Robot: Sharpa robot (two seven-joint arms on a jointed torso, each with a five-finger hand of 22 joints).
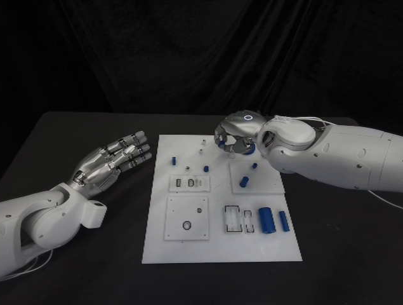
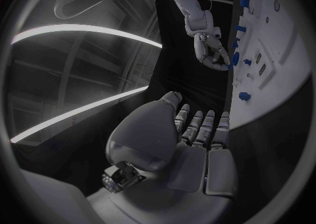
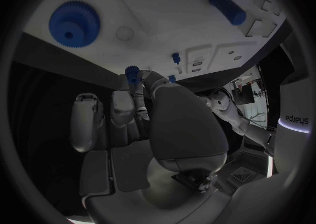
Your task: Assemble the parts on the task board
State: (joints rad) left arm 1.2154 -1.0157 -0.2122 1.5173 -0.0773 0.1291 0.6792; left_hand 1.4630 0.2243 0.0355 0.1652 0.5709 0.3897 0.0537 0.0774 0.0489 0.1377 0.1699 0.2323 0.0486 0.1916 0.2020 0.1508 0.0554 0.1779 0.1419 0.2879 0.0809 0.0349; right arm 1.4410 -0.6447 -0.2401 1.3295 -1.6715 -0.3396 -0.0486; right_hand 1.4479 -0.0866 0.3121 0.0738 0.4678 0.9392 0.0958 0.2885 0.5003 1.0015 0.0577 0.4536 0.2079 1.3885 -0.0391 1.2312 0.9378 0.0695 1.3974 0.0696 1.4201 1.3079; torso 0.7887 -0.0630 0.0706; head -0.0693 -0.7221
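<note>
At the left side of the black bench (image 1: 64,133), just beside the long left edge of the white rectangular task board (image 1: 160,251), our left robot hand (image 1: 112,162) hung open in the air, its silver fingers stretched flat and apart with nothing in them. On the board, small blue pegs (image 1: 174,161) stood near its far left part, and two recessed square plates (image 1: 186,217) lay midway along it. Toward its near right corner lay a fat blue plastic cylinder (image 1: 266,220) and a thinner blue rod (image 1: 284,220) side by side.

Over the far right part of the board our right robot hand (image 1: 234,138) hovered, curled downward. The right wrist view showed a small blue toothed part (image 3: 132,72) at its fingertips, so we judged it pinched there, with a large blue gear (image 3: 74,23) seated on the board beyond. To place the part well, we judged that we needed to keep it upright, centre it over its seat, then lower it slowly without forcing the teeth.
</note>
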